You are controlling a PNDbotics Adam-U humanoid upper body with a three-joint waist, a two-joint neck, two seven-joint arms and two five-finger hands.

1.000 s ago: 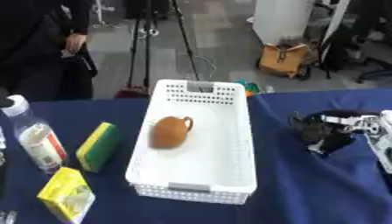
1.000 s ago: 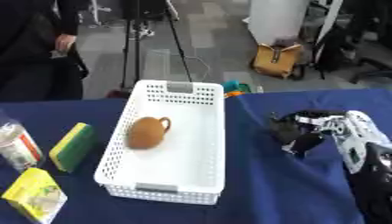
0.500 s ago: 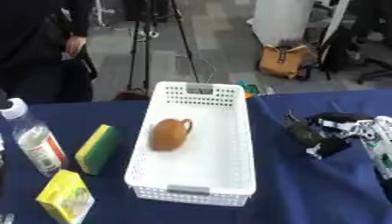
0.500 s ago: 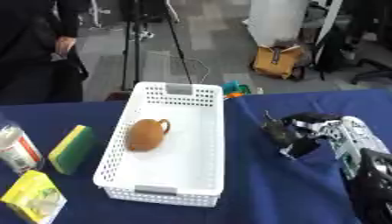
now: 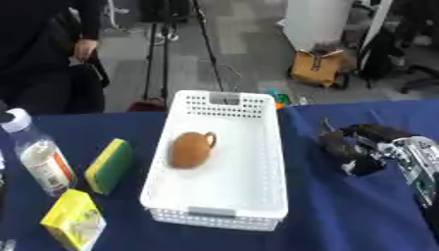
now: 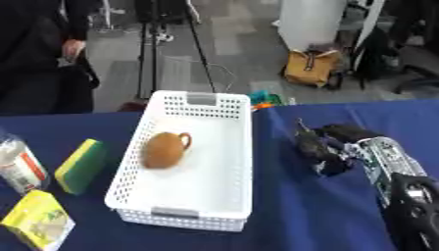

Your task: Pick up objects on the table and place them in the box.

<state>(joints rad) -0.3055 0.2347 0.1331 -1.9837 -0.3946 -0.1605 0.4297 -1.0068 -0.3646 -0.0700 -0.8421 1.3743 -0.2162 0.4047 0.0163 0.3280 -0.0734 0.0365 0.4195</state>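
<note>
Counter (image 5: 343, 215), blue cloth, filled the lower frame; bare room lay right of centre and along the bottom right.

Box (image 5: 225, 162), white perforated plastic, stood at centre, long axis running away from me. Its rim was an edge to clear on any crossing; its near half was empty.

My right robot hand (image 6: 330, 147) showed at mid right, just beside the box's right wall, fingers curled downward. They pinched nothing. My left robot hand was out of view.

Bottle (image 5: 34, 157), clear with white cap, stood upright at the left edge. Judged slippery and top-heavy; best taken round the body.

Brown pot (image 5: 190, 149), with handle, lay already inside the box, upper left part. Judged hard and breakable.

Sponge (image 5: 109, 165), yellow and green, lay left of the box, close beside it. Judged light, soft; grasp across its narrow sides.

Yellow carton (image 5: 73, 225) lay at lower left. Judged light, crushable; hold by flat faces.
</note>
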